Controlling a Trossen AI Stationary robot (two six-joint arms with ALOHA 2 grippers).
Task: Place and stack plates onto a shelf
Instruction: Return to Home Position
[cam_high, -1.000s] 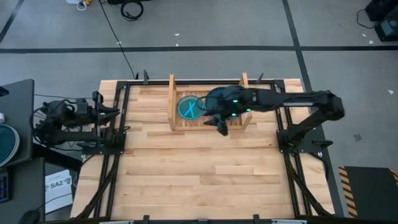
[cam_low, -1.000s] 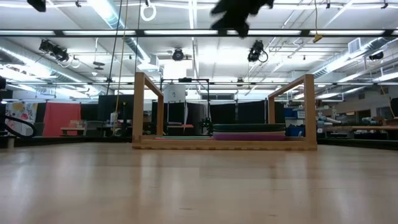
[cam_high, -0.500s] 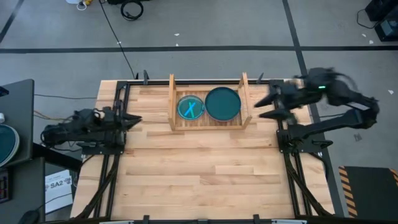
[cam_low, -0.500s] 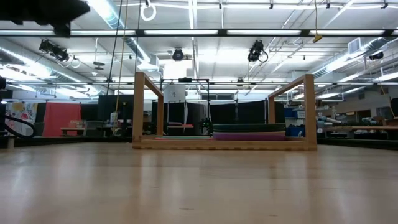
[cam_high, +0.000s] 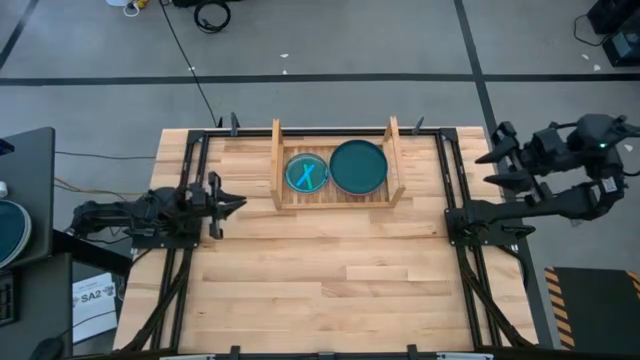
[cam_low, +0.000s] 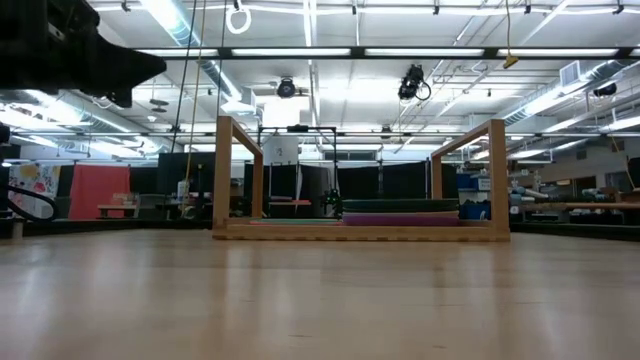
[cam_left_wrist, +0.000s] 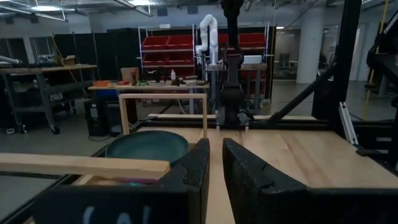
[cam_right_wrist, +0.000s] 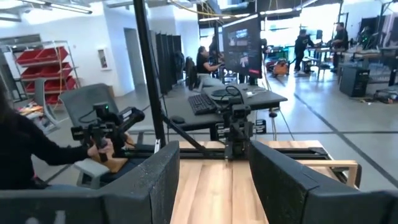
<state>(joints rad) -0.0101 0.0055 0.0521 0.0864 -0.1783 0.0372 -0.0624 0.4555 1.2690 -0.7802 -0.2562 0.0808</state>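
The pale wooden shelf (cam_high: 335, 196) stands at the table's far middle. A small translucent cyan plate (cam_high: 306, 174) lies on its left half. A dark green-teal plate (cam_high: 358, 166) tops a stack on its right half; in the low view purple and maroon rims (cam_low: 400, 218) show beneath it. My left gripper (cam_high: 228, 203) hovers near the table's left edge, left of the shelf, pointing at it, with its fingers (cam_left_wrist: 199, 167) almost together. My right gripper (cam_high: 497, 163) is open, raised beyond the table's right edge. In the left wrist view the teal plate (cam_left_wrist: 148, 147) lies ahead.
Black frame rails (cam_high: 452, 190) run along the table's left and right sides. Bare butcher-block tabletop (cam_high: 320, 280) stretches from the shelf to the near edge. A person (cam_right_wrist: 37, 155) sits beyond the table's left side, holding a control handle.
My right gripper has pulled away from above the teal plate, moving right and up past the table's right edge; the plate stays on the shelf's right stack, now uncovered. My left arm has reached out from the left edge toward the shelf.
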